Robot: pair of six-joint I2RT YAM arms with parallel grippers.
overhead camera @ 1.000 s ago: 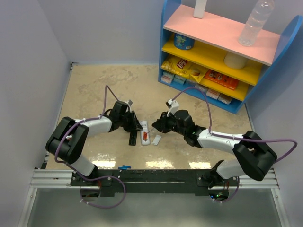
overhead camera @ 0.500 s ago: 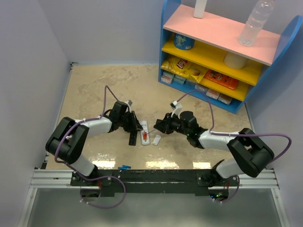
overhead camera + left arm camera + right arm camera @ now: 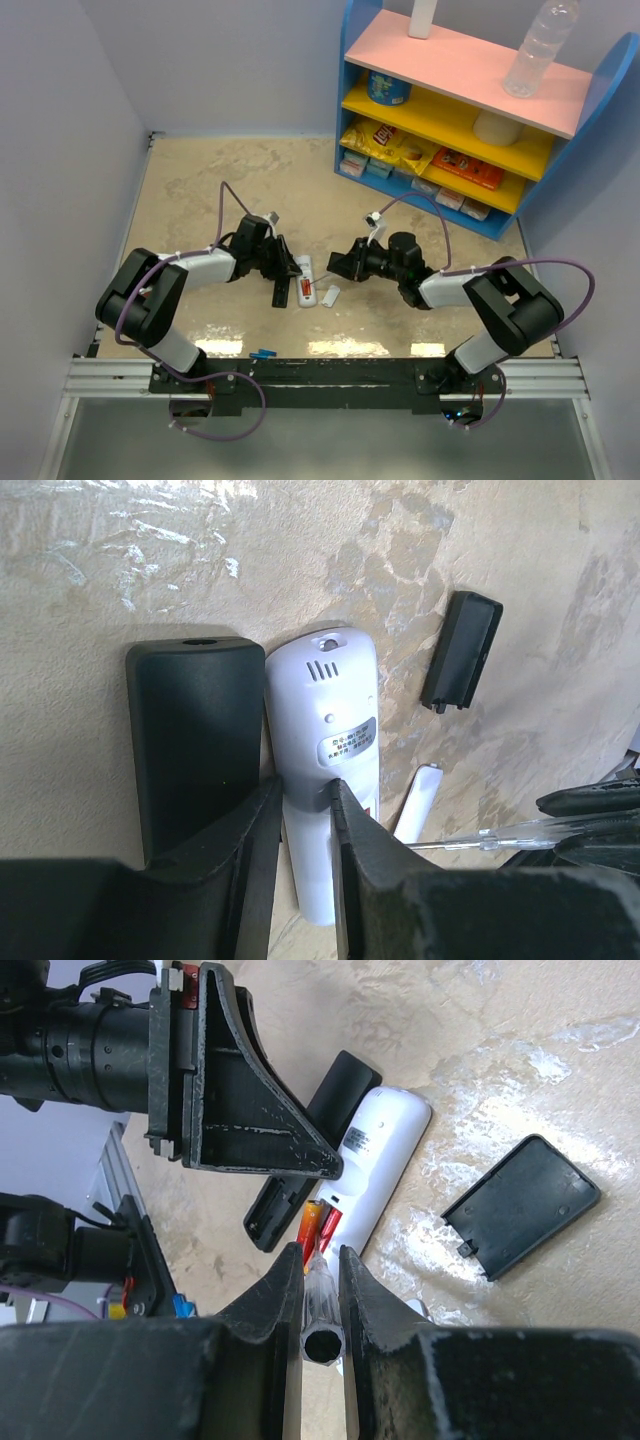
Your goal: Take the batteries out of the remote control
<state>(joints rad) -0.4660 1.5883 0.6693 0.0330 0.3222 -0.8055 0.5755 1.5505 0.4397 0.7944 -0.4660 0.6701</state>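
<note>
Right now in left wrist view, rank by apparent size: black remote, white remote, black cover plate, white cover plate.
Unranked top: black remote, white remote; alike, left gripper covers both.
Then black cover plate.
Smallest: white cover plate.

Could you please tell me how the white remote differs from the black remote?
The white remote sits under the fingertips of the left gripper; the black remote lies just outside them. The white remote carries a printed label and shows orange-red batteries in its open bay; the black remote shows no label. Both lie side by side on the table.
</note>
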